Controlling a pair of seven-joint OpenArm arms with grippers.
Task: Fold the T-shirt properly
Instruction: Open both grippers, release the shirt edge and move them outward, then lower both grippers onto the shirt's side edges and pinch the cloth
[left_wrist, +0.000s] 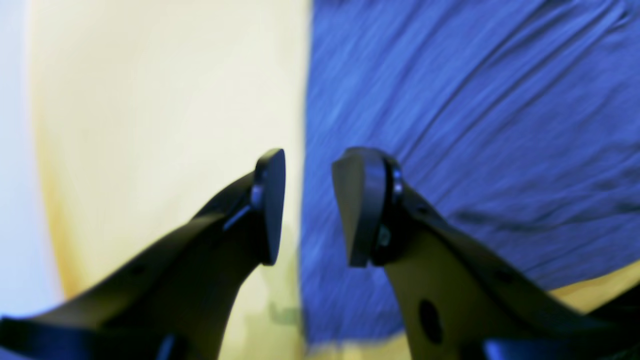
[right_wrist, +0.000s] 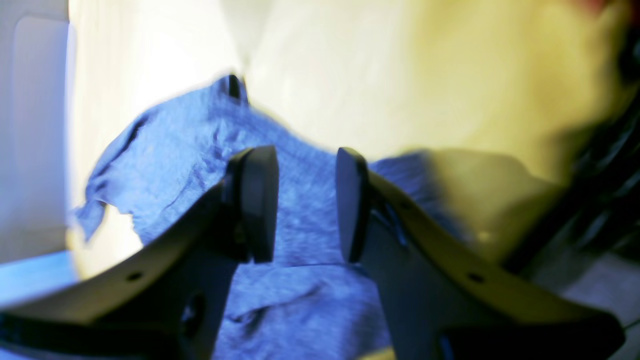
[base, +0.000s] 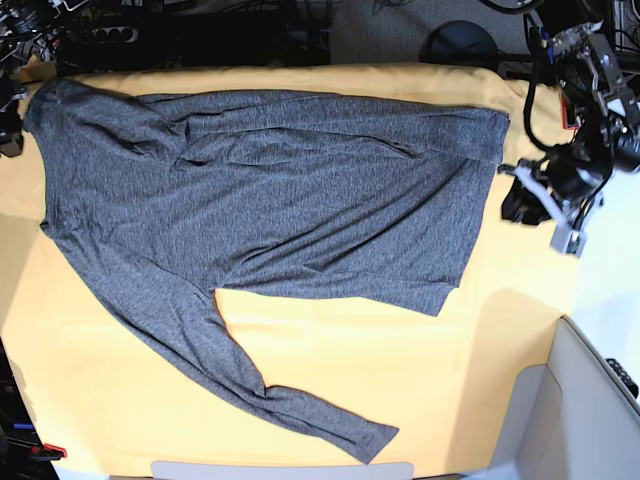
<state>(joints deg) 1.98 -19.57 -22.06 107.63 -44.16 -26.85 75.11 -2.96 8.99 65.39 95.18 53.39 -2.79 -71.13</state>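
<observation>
T-shirt (base: 270, 190) lies spread on the yellow-orange cloth sheet (base: 400, 370) covering the desk, body across the upper half of base view, one long sleeve (base: 250, 385) trailing diagonally toward the near edge, other sleeve folded over along the far edge. Hem side faces base-view right.

Left gripper (left_wrist: 309, 205): jaws apart w/ a clear gap, nothing between them, hovering over the T-shirt's edge where grey meets yellow sheet. In base view that arm sits at right, just off the hem.

Right gripper (right_wrist: 307, 202): jaws apart too, empty, above rumpled T-shirt fabric; wrist view blurred. Can't make it out in base view.
</observation>
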